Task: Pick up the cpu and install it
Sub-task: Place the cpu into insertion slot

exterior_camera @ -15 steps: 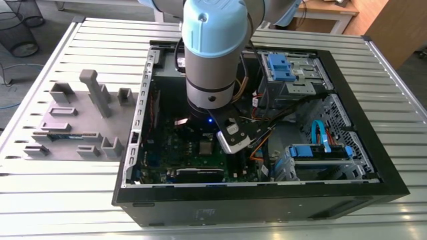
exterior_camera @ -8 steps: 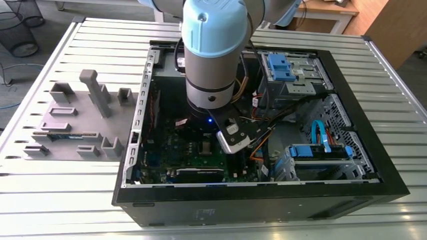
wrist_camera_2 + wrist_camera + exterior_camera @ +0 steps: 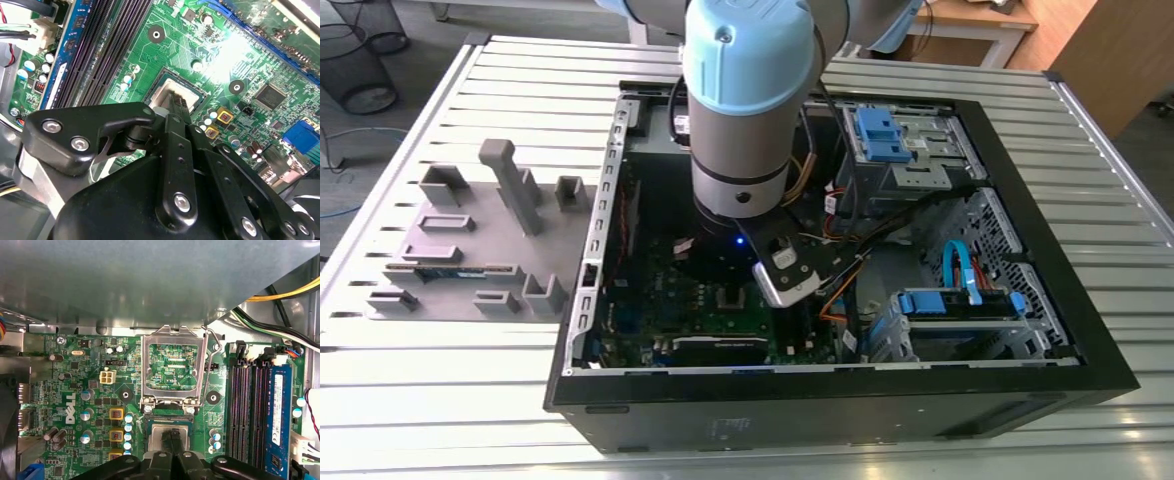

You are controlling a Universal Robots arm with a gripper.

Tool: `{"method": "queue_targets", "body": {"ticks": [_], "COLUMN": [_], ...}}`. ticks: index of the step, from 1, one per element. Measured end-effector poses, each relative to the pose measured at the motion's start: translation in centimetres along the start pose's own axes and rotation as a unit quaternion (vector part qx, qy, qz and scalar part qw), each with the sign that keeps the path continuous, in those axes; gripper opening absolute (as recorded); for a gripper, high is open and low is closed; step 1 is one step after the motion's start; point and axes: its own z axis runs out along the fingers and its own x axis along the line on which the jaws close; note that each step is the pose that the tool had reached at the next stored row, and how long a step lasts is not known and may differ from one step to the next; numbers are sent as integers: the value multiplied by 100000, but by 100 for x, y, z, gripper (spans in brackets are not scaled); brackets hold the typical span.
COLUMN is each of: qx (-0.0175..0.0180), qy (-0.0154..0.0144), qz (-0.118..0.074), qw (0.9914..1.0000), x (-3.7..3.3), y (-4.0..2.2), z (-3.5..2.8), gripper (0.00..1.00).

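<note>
The cpu (image 3: 155,436), a small flat square chip with a silver top and a thin pale rim, lies in the open socket (image 3: 170,419) on the green motherboard (image 3: 75,390). The pincer (image 3: 172,436) stands over its middle, fingers together.

A black computer case (image 3: 841,405) lies open on a slatted metal counter (image 3: 454,400). At the exterior view's left, just beside the case, sits a grey holder tray (image 3: 420,235) with upright posts. Inside the case lies a green motherboard (image 3: 75,390). Its metal socket frame (image 3: 172,335) is flipped open. Black memory slots (image 3: 245,405) run beside the socket, with a blue memory stick (image 3: 280,410) in the slot farthest from it. At the exterior view's right, drive bays carry blue brackets (image 3: 887,135) and a blue cable (image 3: 958,268). A wire basket (image 3: 354,60) stands on the floor at the far left of the exterior view.
</note>
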Motion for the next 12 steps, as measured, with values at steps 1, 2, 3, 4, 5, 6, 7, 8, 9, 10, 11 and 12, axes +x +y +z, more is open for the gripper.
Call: {"method": "queue_targets", "body": {"ticks": [1,2,3,4,5,6,7,8,9,10,11,12], "qx": [-6,-9,-9,-12,-12,-17,-20,-21,-24,-25,-30,-32], "qy": [-3,-5,-6,-8,-9,-11,-15,-16,-17,-20,-22,-24], "qz": [0,1,-2,-2,2,1,0,1,-2,1,2,0], "qw": [100000,100000,100000,100000,100000,100000,100000,100000,100000,100000,100000,100000], "x": [0,1,1,2,2,3,3,4,4,5,5,5], "y": [0,0,0,0,0,0,0,0,0,0,0,0], "z": [0,0,0,0,0,0,0,0,0,0,0,0], "gripper": [11,11,11,13,13,18,24,24,30,36,36,42]}}
